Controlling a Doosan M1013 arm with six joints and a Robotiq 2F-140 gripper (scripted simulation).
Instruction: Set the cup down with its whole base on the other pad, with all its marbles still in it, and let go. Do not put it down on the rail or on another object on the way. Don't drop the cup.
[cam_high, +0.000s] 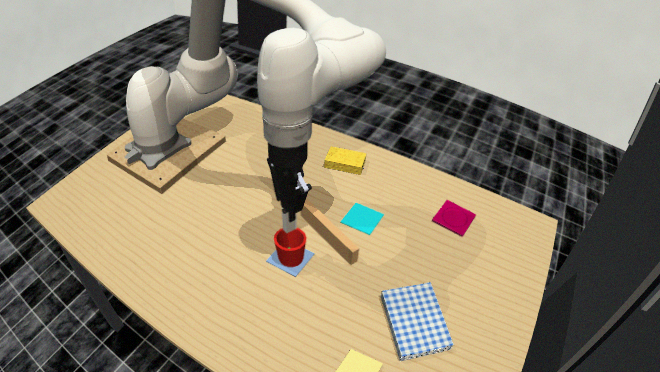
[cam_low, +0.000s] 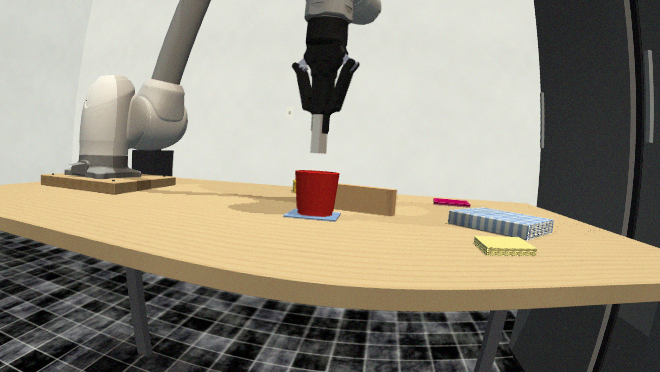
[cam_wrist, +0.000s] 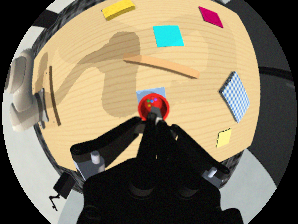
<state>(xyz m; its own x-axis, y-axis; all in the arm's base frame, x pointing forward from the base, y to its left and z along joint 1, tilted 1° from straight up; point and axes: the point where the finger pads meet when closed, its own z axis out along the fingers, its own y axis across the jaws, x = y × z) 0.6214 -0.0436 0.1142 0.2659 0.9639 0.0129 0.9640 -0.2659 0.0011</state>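
Note:
A red cup stands upright on a pale blue pad near the table's middle. Small marbles show inside it in the wrist view. My gripper is shut and empty. It hangs straight above the cup with a clear gap between the fingertips and the rim. A wooden rail lies just beyond the cup. A cyan pad lies on the far side of the rail.
A magenta pad, a yellow sponge, a blue checkered block and a pale yellow pad lie on the table. The arm's base stands at the far left. A dark cabinet stands to the right.

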